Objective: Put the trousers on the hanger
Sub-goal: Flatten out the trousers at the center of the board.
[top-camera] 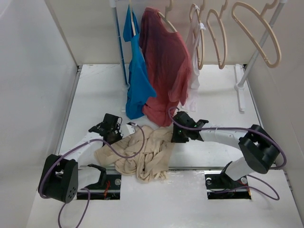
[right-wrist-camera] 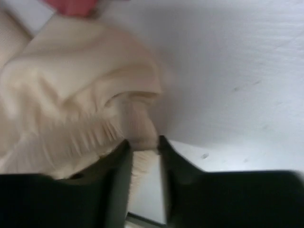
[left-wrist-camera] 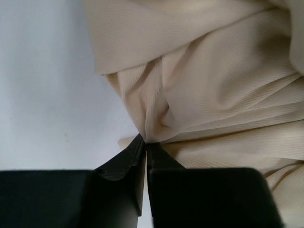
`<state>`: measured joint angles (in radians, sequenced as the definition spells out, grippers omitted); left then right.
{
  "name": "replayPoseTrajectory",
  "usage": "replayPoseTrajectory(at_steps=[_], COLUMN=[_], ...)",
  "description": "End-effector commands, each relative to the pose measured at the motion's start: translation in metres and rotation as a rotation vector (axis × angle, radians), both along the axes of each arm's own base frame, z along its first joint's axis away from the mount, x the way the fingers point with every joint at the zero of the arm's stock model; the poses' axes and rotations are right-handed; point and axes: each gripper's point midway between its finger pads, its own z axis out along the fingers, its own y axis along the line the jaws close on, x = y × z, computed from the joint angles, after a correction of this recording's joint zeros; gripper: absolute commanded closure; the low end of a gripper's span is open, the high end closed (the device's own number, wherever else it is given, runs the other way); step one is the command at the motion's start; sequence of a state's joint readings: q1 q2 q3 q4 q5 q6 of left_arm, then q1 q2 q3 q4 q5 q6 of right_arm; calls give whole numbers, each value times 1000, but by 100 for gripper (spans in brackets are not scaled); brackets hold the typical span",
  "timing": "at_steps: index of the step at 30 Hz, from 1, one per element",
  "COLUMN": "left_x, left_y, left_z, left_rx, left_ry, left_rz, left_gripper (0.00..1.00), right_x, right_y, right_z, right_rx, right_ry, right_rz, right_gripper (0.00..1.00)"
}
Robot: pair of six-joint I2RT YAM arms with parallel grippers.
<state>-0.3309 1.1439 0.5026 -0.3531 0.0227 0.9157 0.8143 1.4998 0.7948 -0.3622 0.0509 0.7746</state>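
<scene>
The beige trousers (top-camera: 142,154) lie in a wrinkled heap on the white table between my arms. My left gripper (top-camera: 118,134) is at the heap's left edge; in the left wrist view it (left-wrist-camera: 145,142) is shut on a pinched fold of the trousers (left-wrist-camera: 213,95). My right gripper (top-camera: 174,134) is at the heap's upper right corner; in the right wrist view it (right-wrist-camera: 142,145) grips the ribbed waistband of the trousers (right-wrist-camera: 80,99). The wide tan hanger (top-camera: 274,61) hangs empty on the rack at the top right, far from both grippers.
A red T-shirt (top-camera: 164,66), a blue shirt (top-camera: 137,80) and a small white garment (top-camera: 194,83) hang on the rack behind the heap. Other empty tan hangers (top-camera: 224,45) hang beside them. The rack's white pole (top-camera: 256,52) and foot (top-camera: 240,92) stand at the right.
</scene>
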Motion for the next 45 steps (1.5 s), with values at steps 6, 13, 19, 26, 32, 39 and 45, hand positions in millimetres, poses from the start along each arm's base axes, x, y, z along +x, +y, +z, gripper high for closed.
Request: replayPoseTrajectory(at_steps=[6, 13, 19, 26, 32, 39, 45], left_x=[45, 90, 102, 95, 90, 160, 160], left_y=[46, 28, 7, 19, -1, -54, -80], left_z=[74, 185, 177, 217, 206, 166, 167], left_rx=[-12, -159, -243, -298, -379, -400, -394], left_ry=[-223, -436, -301, -296, -244, -167, -146], left_rz=[263, 279, 288, 263, 217, 322, 265], left_gripper=[100, 100, 100, 100, 100, 32, 30], right_x=[47, 39, 61, 37, 23, 122, 173], right_y=[-83, -193, -199, -227, -233, -222, -224], right_z=[51, 176, 179, 274, 320, 259, 198], right_rx=[-35, -24, -93, -75, -50, -164, -162], right_ry=[-168, -457, -418, -628, -740, -520, -295], right_rz=[-310, -615, -564, -628, -607, -526, -465], right_gripper=[100, 100, 100, 100, 100, 94, 0])
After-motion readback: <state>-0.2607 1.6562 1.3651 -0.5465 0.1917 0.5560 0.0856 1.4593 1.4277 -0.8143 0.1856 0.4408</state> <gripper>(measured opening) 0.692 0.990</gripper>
